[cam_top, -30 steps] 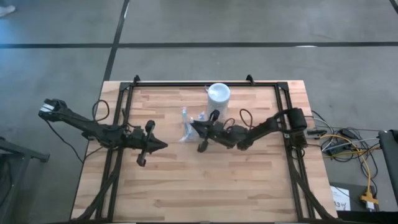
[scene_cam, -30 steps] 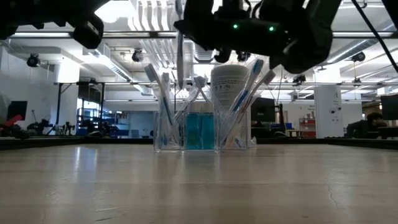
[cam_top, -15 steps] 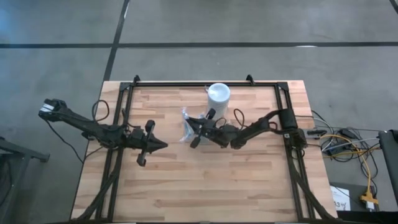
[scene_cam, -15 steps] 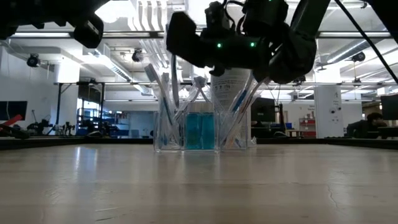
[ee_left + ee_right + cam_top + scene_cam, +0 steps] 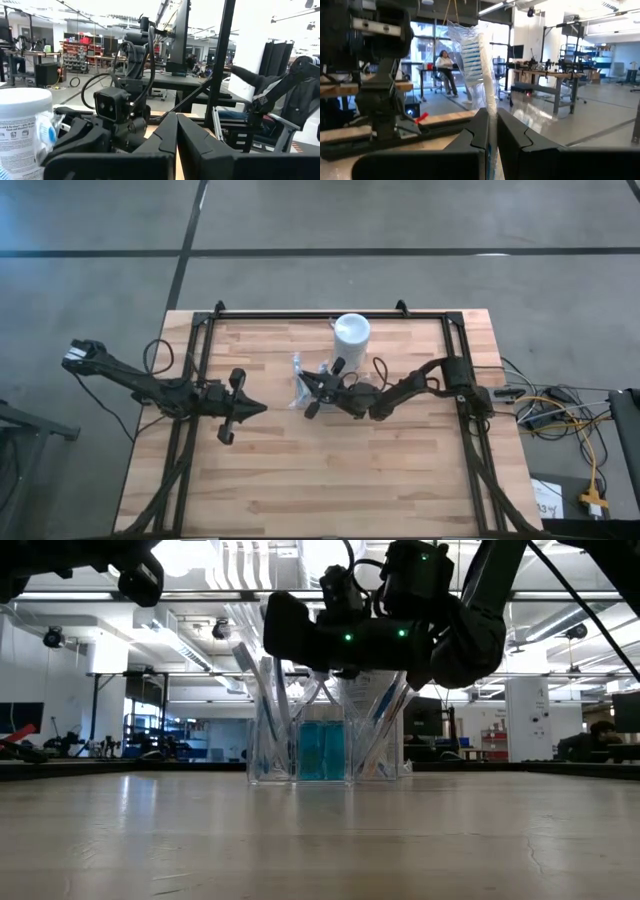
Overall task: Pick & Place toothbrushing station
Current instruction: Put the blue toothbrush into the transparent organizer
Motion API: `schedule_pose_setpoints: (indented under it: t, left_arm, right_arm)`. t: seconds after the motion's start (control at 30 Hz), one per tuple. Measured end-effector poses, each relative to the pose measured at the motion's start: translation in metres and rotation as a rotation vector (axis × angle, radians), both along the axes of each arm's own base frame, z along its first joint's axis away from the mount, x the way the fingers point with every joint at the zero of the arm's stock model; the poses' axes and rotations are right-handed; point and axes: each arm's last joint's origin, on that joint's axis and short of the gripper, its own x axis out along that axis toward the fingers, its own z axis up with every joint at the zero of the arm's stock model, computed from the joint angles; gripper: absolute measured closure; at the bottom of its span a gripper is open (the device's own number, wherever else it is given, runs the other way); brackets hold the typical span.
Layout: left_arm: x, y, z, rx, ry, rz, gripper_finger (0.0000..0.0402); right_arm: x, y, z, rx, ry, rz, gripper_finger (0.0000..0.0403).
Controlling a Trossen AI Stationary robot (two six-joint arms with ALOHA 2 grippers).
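A small clear holder [image 5: 320, 755] stands at the table's middle, with several pale toothbrushes leaning in it and teal tubes [image 5: 321, 750] in its centre. It also shows in the high view [image 5: 299, 385]. A tall white cup [image 5: 351, 332] stands behind it near the far edge. My right gripper [image 5: 310, 388] hangs just above the holder, shut on a wrapped toothbrush [image 5: 476, 55]. My left gripper [image 5: 240, 408] is shut and empty, above the table to the holder's left. My right gripper pinches the toothbrush's handle [image 5: 491, 117] between its two fingers, below the bristled head. The fingers come about level from the table's right and lie across the brush. The brush stands upright, head up in its clear wrapper, its lower end [image 5: 281, 705] down inside the holder's left part.
Black frame rails [image 5: 330, 313] run along the table's far edge and both sides. Cables [image 5: 550, 410] lie off the right edge. Bare wood [image 5: 330, 480] lies on the near half of the table.
My right gripper has gone toward the table's left edge and down over the holder, staying shut. The upright toothbrush has come down with it, and its lower end now stands among the brushes in the holder's left part.
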Motion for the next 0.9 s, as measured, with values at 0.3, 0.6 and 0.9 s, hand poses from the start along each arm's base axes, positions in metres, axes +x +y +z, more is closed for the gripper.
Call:
schedule_pose_setpoints:
  t: [0.3,0.6,0.9]
  left_arm:
    - [0.000,0.000,0.000,-0.004,0.004,-0.001,0.0397]
    - [0.000,0.000,0.000,-0.019,0.006,-0.004,0.0391]
    - [0.000,0.000,-0.002,-0.028,0.019,-0.007,0.0395]
  right_arm:
    - [0.001,-0.002,-0.005,0.013,0.048,0.000,0.0390]
    - [0.002,-0.004,-0.012,0.089,0.076,0.014,0.0308]
    - [-0.003,0.004,0.020,0.073,0.005,0.026,0.0230]
